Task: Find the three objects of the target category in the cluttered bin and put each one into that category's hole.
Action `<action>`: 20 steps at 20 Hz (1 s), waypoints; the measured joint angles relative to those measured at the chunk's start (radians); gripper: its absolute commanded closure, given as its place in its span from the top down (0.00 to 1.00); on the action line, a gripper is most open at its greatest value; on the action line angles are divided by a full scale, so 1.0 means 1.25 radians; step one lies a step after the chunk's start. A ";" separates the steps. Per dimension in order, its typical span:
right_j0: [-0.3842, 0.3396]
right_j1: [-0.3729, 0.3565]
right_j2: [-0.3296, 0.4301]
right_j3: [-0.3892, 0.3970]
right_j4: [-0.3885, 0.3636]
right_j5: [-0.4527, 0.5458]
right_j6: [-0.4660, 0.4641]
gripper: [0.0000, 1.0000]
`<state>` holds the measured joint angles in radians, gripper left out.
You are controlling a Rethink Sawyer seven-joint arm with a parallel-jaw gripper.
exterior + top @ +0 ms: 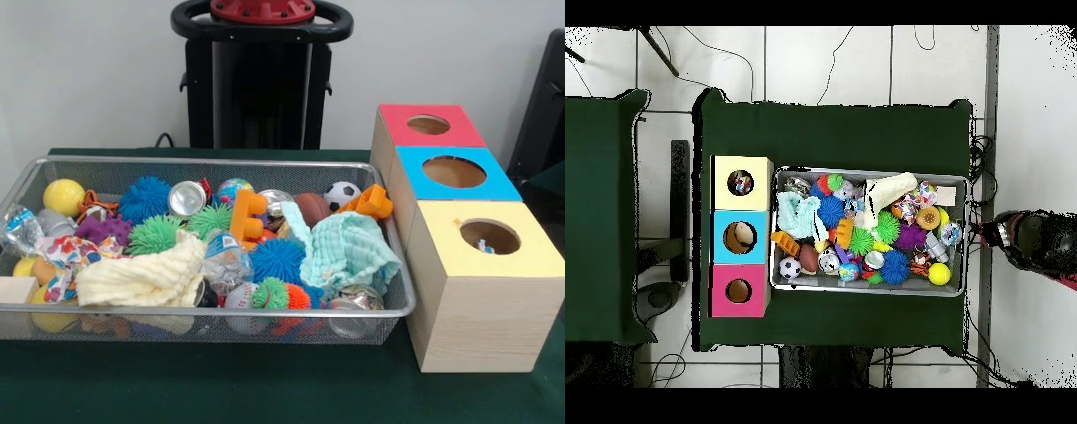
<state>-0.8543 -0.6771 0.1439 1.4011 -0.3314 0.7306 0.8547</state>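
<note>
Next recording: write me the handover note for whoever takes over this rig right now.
Gripper: in view only from overhead; the arm is drawn back.
In the wire mesh bin: cream knitted cloth at the front, dotted white cloth beside it, mint green cloth at the end nearest the boxes.
Yellow-topped box's hole: something small and multicoloured shows inside; what it is cannot be told.
Left: all three visible cloths are not yet in that hole.

Bin [221, 311] on the tabletop [177, 380], three boxes [494, 190] in a row just beside its right end in the front view; nearest box [481, 309] with the hole [490, 236] on top; knitted cloth [141, 278] against the bin's near rim, dotted cloth [66, 256] touching its left side; crumpled cloth [349, 252] atop toys [278, 258] at the box end
</note>
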 measured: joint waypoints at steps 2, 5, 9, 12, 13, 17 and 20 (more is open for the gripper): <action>0.000 0.000 -0.008 0.002 0.010 0.000 0.000 0.00; -0.003 0.000 -0.013 0.005 0.023 -0.001 0.000 0.00; -0.012 0.000 -0.013 0.009 0.039 -0.008 0.000 0.00; -0.028 0.003 -0.013 0.014 0.057 -0.022 0.000 0.00; -0.033 0.004 -0.013 0.015 0.060 -0.024 0.000 0.00; -0.063 0.014 -0.013 0.019 0.068 -0.033 0.000 0.00; -0.083 0.022 -0.012 0.018 0.068 -0.033 0.000 0.00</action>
<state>-0.9581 -0.6500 0.1292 1.4241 -0.2469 0.6896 0.8547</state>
